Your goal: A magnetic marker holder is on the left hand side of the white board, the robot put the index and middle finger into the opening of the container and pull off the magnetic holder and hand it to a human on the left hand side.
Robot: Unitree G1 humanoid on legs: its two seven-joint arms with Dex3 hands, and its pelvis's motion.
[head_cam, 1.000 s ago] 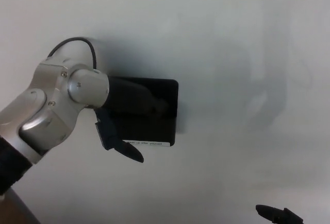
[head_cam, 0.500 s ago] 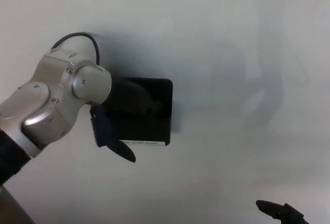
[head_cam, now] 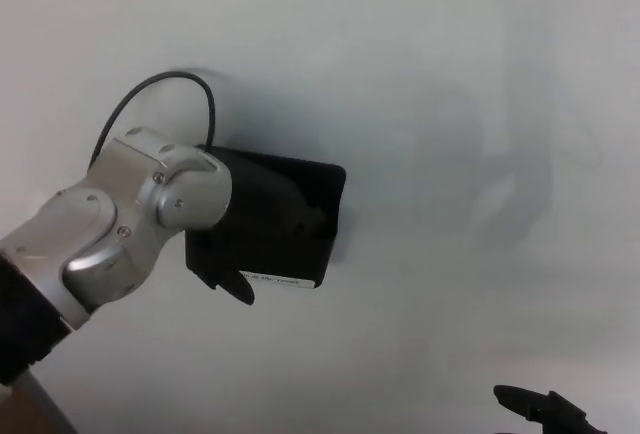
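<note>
A black magnetic marker holder (head_cam: 305, 204) sits against the whiteboard (head_cam: 450, 84), tilted with its right side lower, and a white label (head_cam: 276, 279) runs along its bottom edge. My left hand (head_cam: 215, 262) comes in from the left on a silver wrist (head_cam: 150, 209). One of its two fingers reaches into the holder's opening, and the other shows on the front, its tip sticking out below the bottom edge. Dark on dark hides the fingertip inside. Only a black tip of my right hand (head_cam: 540, 409) shows at the bottom right corner, far from the holder.
A black cable (head_cam: 160, 84) loops above my left wrist, close to the board. Faint grey shadows lie on the board to the right of the holder. No person shows in this view.
The holder has tilted from square to slanted. My left wrist has rolled and dropped lower, and the front finger has closed up against the holder. The right hand's tip has barely moved.
</note>
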